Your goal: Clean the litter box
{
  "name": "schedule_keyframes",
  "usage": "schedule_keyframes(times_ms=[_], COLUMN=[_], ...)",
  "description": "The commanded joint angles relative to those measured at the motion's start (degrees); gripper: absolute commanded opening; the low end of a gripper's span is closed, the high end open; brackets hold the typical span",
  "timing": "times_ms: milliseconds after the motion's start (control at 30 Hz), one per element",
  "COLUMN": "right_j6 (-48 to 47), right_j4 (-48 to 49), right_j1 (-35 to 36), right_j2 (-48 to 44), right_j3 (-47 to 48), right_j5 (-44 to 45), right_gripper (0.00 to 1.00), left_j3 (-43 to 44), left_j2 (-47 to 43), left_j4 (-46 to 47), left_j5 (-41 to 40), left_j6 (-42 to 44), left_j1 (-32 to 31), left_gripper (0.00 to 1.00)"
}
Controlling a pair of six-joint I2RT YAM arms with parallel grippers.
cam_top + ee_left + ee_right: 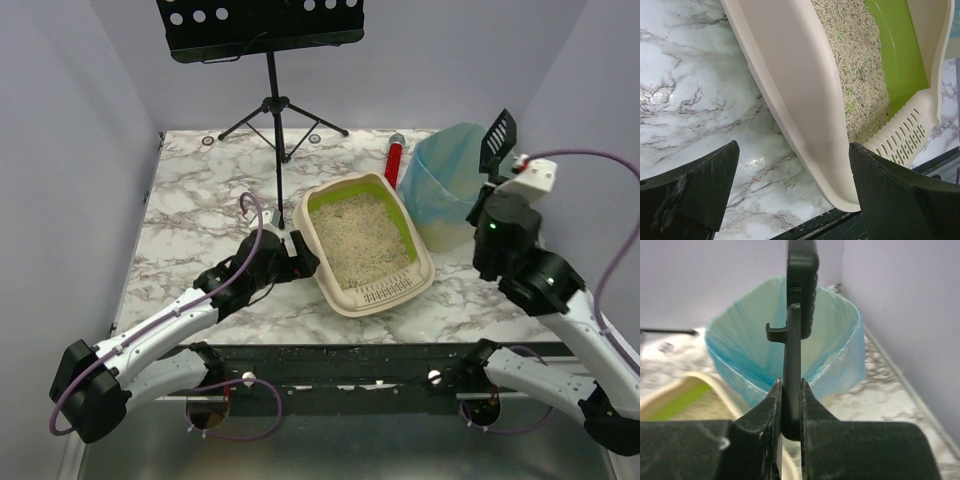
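The litter box (341, 298), a beige tray with a lime-green inner rim and tan granules, lies at the table's middle with its slotted grille toward the front. My left gripper (303, 258) stands wide open at the box's left rim. In the left wrist view the beige wall (790, 85) runs between the spread fingers (880, 195) of the gripper (794, 146), and nothing is clamped. My right gripper (489, 193) is shut on the handle of a black slotted scoop (497, 142). It holds the scoop (801, 280) upright over the blue-bagged bin, pinched in the gripper (791, 390).
A bin lined with a translucent blue bag (445, 180) stands right of the box, close to the right wall. A red-handled tool (394, 158) lies behind the box. A black music stand (270, 100) occupies the back. A dark rail runs along the table's front edge.
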Motion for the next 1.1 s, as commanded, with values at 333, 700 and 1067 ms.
schedule_keyframes(times_ms=[333,700,1067], right_j6=[28.11,46.06,58.46], right_j4=[-6.07,-1.62,3.85], right_j1=[-0.15,-0.15,-0.15], right_j2=[-7.64,2.04,8.37], right_j3=[-3.87,-14.68,-22.59], right_j5=[-52.38,-53.10,-46.33], right_gripper=[0.01,0.01,0.01], left_j3=[5.34,13.95,27.05], left_j2=[1.74,7.17,25.01], left_j4=[-1.21,-3.94,-13.17], left_j5=[-1.34,-8.73,-14.79], left_j6=[2.15,2.51,1.10], left_j1=[0.14,0.14,-0.12], left_gripper=[0.99,0.99,0.93])
